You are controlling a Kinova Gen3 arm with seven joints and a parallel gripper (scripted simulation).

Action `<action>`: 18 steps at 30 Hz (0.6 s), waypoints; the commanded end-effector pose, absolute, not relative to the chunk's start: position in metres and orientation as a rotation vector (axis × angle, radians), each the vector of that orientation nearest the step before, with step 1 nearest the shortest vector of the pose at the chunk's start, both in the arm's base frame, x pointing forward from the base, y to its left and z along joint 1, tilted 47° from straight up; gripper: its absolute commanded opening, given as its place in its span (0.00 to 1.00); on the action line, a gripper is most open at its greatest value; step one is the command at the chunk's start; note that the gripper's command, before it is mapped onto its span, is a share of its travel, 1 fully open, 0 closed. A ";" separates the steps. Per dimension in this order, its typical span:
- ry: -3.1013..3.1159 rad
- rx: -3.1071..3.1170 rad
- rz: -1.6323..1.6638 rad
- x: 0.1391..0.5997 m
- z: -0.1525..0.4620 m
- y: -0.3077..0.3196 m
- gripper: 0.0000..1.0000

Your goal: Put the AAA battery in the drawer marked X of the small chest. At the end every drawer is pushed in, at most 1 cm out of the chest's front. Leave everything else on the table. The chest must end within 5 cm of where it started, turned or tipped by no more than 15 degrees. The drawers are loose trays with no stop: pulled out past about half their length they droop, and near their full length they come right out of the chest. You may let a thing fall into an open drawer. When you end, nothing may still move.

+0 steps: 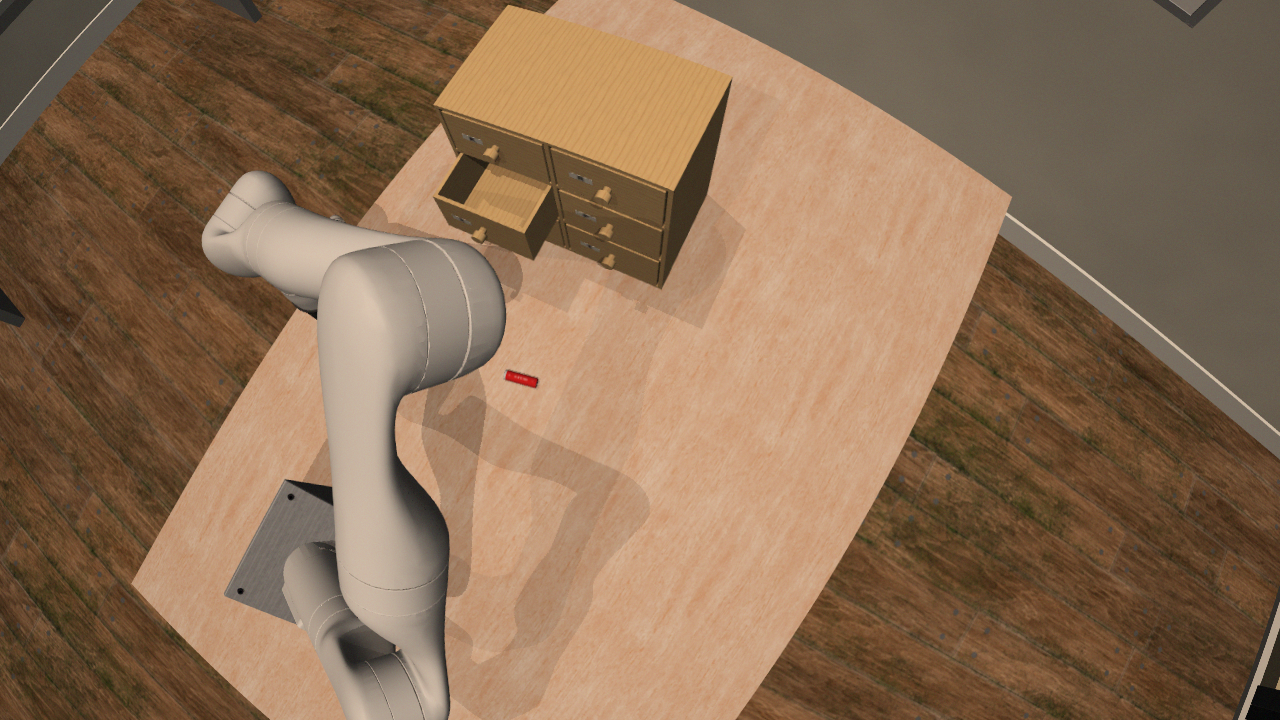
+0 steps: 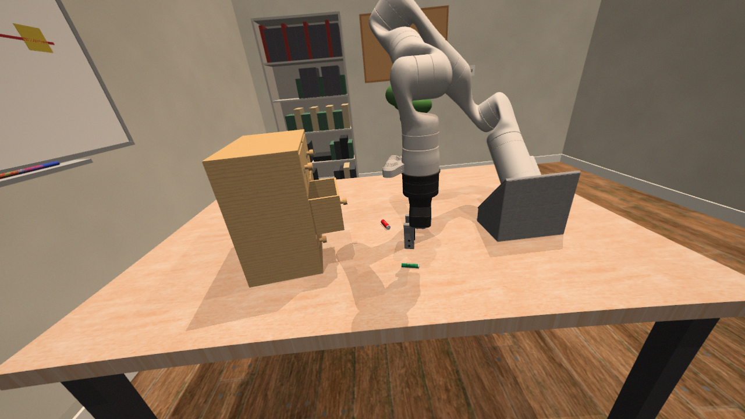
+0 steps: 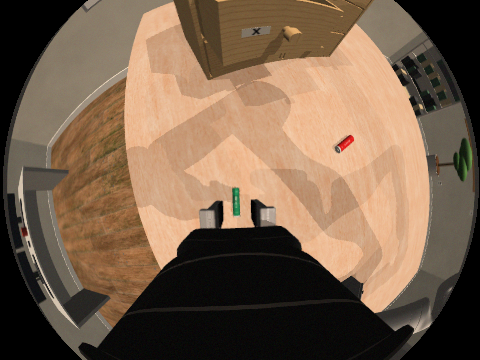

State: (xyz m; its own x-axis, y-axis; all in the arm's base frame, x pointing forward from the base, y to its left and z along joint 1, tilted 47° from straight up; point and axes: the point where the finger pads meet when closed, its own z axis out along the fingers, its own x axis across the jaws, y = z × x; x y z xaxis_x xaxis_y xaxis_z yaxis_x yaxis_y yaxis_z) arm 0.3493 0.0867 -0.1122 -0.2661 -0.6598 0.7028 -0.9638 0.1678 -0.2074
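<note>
The slim green battery [image 2: 410,265] [image 3: 236,201], likely the AAA, lay nearer the table's [image 1: 805,358] [image 2: 364,341] [image 3: 160,115] front edge in the exterior view than its far edge. It would probably handle light, rigid and prone to roll; best gripped across its middle. The gripper [image 2: 410,247] [image 3: 237,209] hovered above, a bit over half open, holding and touching nothing.

Plain beige-gray walls. Brown wood plank floor [image 1: 1056,447] [image 2: 312,385] [image 3: 100,200]. Gray shelf unit [image 2: 302,61], binders and books on it. Cork board [image 2: 372,57], partly hidden. Whiteboard [image 2: 57,99] at exterior view's left, pens on its tray [image 2: 78,164]. Green plant [image 3: 464,160] near wall. Soft shadows.
</note>
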 end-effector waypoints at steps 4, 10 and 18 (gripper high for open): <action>-1.995 1.534 0.886 0.350 -0.112 0.088 0.67; -1.995 1.534 0.886 0.350 -0.112 0.088 0.67; -1.995 1.534 0.886 0.350 -0.112 0.088 0.54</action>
